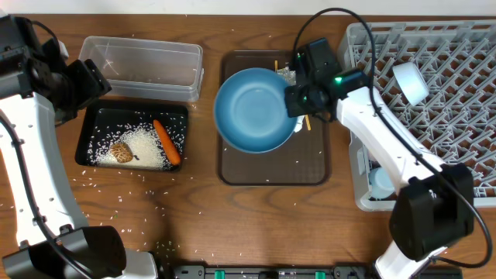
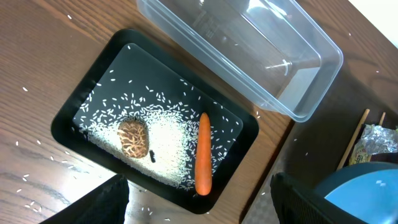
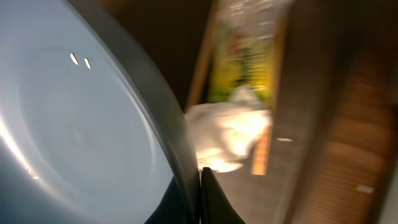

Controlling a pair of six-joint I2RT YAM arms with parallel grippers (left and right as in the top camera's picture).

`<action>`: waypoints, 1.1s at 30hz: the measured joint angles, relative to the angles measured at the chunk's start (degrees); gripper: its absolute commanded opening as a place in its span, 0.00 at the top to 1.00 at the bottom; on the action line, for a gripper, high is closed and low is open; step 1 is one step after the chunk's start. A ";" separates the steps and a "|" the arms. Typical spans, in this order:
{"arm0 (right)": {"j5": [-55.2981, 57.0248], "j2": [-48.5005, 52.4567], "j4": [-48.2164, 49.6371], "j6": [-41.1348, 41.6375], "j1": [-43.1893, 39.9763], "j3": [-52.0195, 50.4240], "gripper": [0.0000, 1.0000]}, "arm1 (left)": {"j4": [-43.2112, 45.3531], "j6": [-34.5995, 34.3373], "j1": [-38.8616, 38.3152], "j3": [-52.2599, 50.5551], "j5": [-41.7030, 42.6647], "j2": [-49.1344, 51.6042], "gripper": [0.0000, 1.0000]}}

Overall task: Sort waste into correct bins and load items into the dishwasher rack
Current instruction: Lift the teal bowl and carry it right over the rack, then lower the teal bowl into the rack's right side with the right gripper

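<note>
My right gripper (image 1: 295, 99) is shut on the rim of the large blue bowl (image 1: 254, 108) and holds it over the brown tray (image 1: 310, 167); its fingers (image 3: 198, 198) pinch the bowl's rim (image 3: 93, 106). Behind the bowl lie a white tissue (image 3: 233, 134), a yellow-green wrapper (image 3: 245, 65) and chopsticks (image 1: 306, 122). The black tray (image 1: 93, 124) holds loose rice (image 1: 143, 143), an orange carrot (image 1: 167, 142) and a brown lump (image 1: 121, 153). The clear tub (image 1: 143, 62) lies behind it. My left gripper (image 2: 199, 208) is open above the black tray (image 2: 68, 112).
The grey dishwasher rack (image 1: 449, 93) fills the right side, with a pale cup (image 1: 409, 81) on its pegs and a small light-blue item (image 1: 381, 182) at its near left corner. Rice grains are scattered on the wooden table (image 1: 139, 209).
</note>
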 measured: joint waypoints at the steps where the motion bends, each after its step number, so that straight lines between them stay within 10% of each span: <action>1: 1.90 -0.63 0.04 -0.11 -0.50 0.00 0.99 | 0.00 0.00 0.00 0.00 -0.02 0.00 0.26; 16: 32.15 -21.51 11.72 -2.75 -17.84 0.07 0.99 | 0.00 0.00 0.00 0.00 0.00 0.00 0.26; 33: 53.27 -18.51 34.25 -23.47 -35.10 0.07 0.98 | 0.02 0.00 0.00 0.00 0.02 0.00 0.26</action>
